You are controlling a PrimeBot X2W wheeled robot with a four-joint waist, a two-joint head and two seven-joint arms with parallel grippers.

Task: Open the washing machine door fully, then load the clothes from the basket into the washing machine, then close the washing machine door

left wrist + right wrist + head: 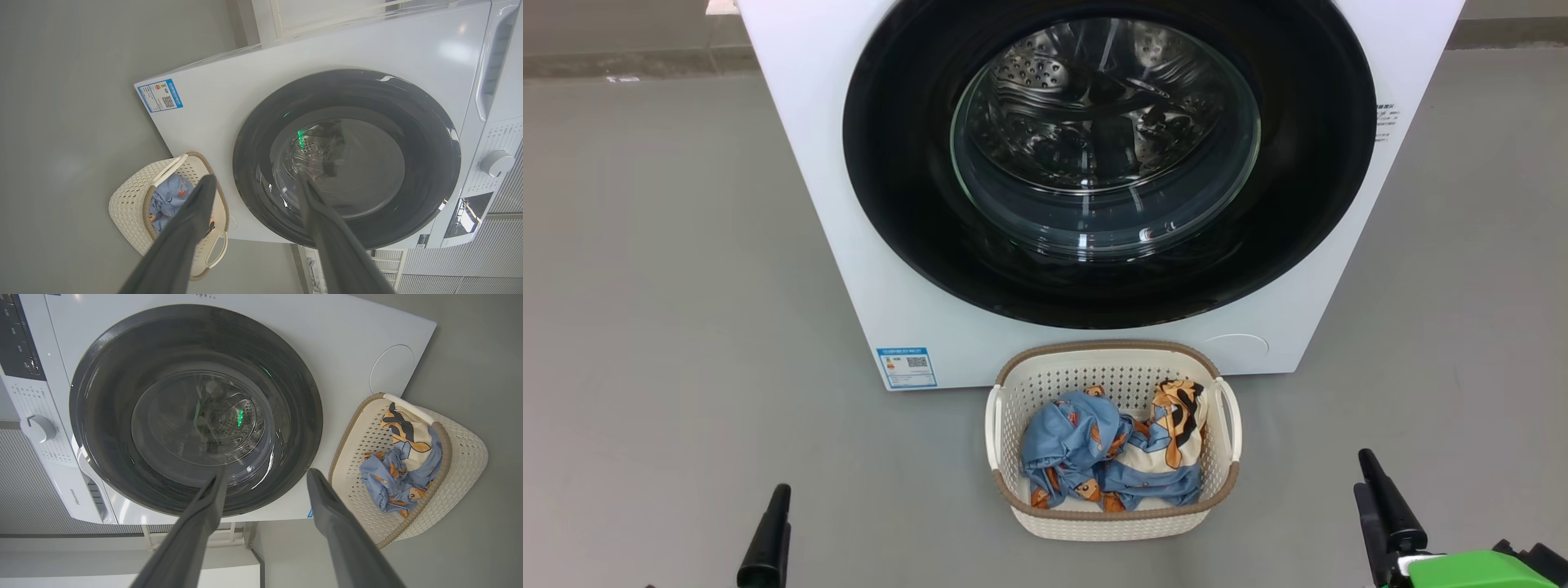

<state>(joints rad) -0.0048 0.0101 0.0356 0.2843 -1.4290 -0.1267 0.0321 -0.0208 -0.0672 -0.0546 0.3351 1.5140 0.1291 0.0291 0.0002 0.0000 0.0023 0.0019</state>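
Note:
The white washing machine (817, 155) stands straight ahead with its round, black-rimmed door (907, 204) flat against the front, the steel drum showing through the glass. On the floor right before it sits the cream basket (1111, 523), holding light blue and cream clothes (1111, 449) with orange figures. My left gripper (256, 179) is open and holds nothing, low at the left (778, 498), well short of the basket (130, 200). My right gripper (267, 473) is open too, low at the right (1368, 474), with the basket (461, 457) and clothes (400, 465) beside it.
Grey floor (670, 327) lies on both sides of the machine and basket. A blue label sticker (907, 367) marks the machine's lower left corner. A control knob (496, 162) and detergent drawer sit along the top panel. A grey wall base runs behind the machine.

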